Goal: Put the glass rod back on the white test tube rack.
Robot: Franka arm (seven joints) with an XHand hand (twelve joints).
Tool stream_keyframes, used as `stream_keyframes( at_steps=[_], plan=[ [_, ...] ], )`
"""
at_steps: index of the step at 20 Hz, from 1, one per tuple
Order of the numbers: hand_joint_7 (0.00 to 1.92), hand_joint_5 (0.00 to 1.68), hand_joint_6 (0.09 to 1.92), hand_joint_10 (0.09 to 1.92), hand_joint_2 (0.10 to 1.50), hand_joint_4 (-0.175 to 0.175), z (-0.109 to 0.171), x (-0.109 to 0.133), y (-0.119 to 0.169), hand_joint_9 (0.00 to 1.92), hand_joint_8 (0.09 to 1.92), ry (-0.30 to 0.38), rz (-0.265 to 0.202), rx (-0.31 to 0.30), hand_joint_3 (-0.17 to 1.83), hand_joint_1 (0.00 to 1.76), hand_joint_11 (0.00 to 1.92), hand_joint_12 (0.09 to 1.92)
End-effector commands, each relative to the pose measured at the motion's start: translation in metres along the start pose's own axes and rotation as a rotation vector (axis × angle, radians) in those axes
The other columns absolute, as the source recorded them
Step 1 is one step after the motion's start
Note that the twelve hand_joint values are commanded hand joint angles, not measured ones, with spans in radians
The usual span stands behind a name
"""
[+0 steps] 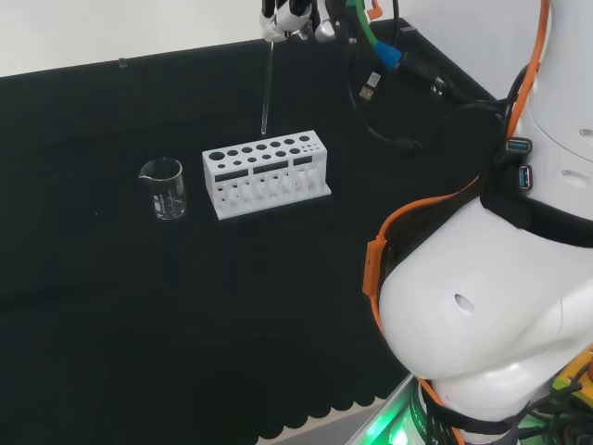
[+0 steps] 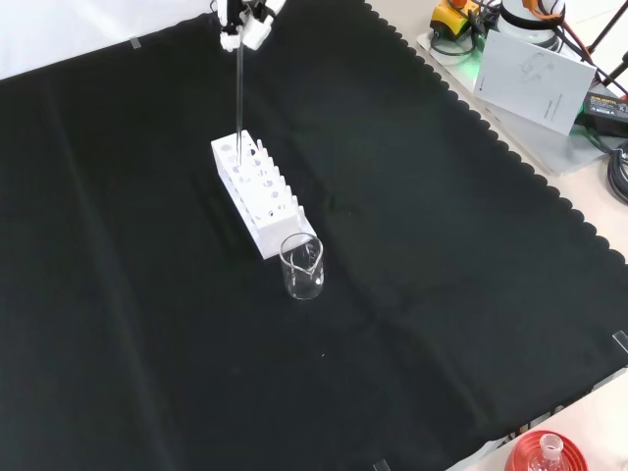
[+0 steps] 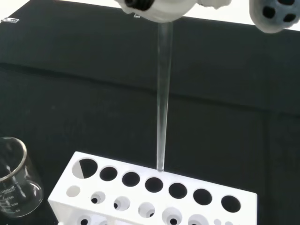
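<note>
The rod (image 1: pixel 267 88) hangs upright from the robot hand (image 1: pixel 283 20) at the top centre of the head view, pinched at its upper end by curled fingers, its lower tip just above the far edge of the rack (image 1: pixel 266 172). In the front view the rod (image 2: pixel 239 103) drops from the robot hand (image 2: pixel 241 25) at the top of the frame to the far end of the rack (image 2: pixel 260 191), which sits left of centre on the tabletop (image 2: pixel 442 294). The wrist view shows the tip of the rod (image 3: pixel 162 98) close over the rim of the rack (image 3: pixel 154 192), beside a hole in the back row; whether it is touching I cannot tell. A beaker (image 1: pixel 164 188) stands just left of the rack in the head view. The step in hand looks like the final alignment before insertion. The next move probably calls for a small sideways correction to centre the tip over a hole, then a straight descent with the rod kept vertical, and release only once the rack carries it.
</note>
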State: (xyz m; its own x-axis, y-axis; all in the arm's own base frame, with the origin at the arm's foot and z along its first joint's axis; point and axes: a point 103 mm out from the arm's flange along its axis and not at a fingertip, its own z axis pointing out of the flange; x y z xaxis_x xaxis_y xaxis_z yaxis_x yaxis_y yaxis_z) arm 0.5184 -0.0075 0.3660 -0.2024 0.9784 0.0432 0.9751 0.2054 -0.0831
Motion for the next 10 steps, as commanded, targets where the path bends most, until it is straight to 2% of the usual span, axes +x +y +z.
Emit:
stream_keyframes(
  at_steps=[1, 10],
  plan=[
    [1.65, 1.46, 0.09, 0.09, 1.01, -0.175, 0.0028, 0.0063, 0.0036, 1.82, 0.09, -0.004, -0.008, 0.009, -0.17, 1.33, 1.68, 0.36],
    [1.65, 1.46, 0.09, 0.09, 1.01, -0.175, 0.0116, 0.0071, 0.0078, 1.82, 0.09, -0.002, -0.008, 0.026, -0.17, 1.33, 1.68, 0.36]
  ],
)
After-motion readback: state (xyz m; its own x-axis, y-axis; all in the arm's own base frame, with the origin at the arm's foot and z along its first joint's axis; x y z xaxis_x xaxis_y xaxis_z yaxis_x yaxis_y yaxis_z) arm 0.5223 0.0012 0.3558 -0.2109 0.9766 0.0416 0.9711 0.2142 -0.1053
